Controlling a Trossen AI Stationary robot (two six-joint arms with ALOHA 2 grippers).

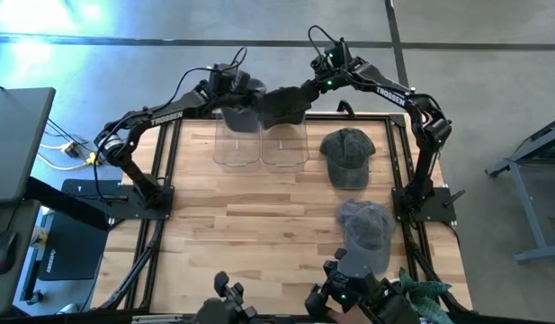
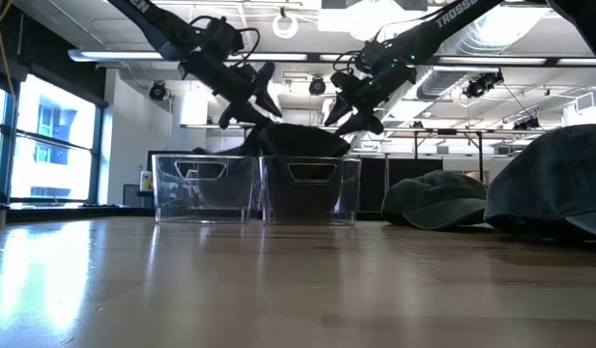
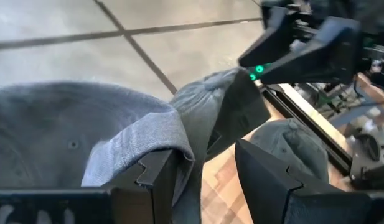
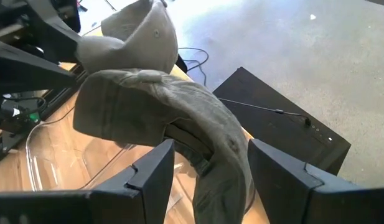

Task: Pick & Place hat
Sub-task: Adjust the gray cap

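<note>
Two hats hang side by side above the two clear bins at the table's far edge. A light grey hat [image 3: 61, 137] is at my left gripper [image 3: 207, 155], over the left bin [image 1: 237, 144]. A darker olive hat [image 4: 154, 112] is between the fingers of my right gripper [image 4: 210, 149], over the right bin [image 1: 284, 146]. The hats touch each other in the middle [image 2: 298, 140]. Both grippers are part open, with cloth at their fingers, each coming in from its own side of the table. My left gripper has a fold of the grey hat's cloth [image 3: 173, 134] draped over one finger and running down between the two. The fingers slant down from the table's left. The crown bulges out beside the gripper, clear of the table. My right gripper has the olive hat at its open rim, by the inner band [image 4: 198, 146], between its two fingers. The fingers slant down from the table's right. The hat is lifted clear, and its far end [image 4: 95, 109] reaches toward the left gripper.
A green hat [image 1: 349, 157] lies on the wood right of the bins. A blue-grey hat [image 1: 367, 225] lies nearer the front right. Patterned cloth [image 1: 430, 292] sits at the near right corner. The left half of the table [image 1: 214, 225] is bare wood.
</note>
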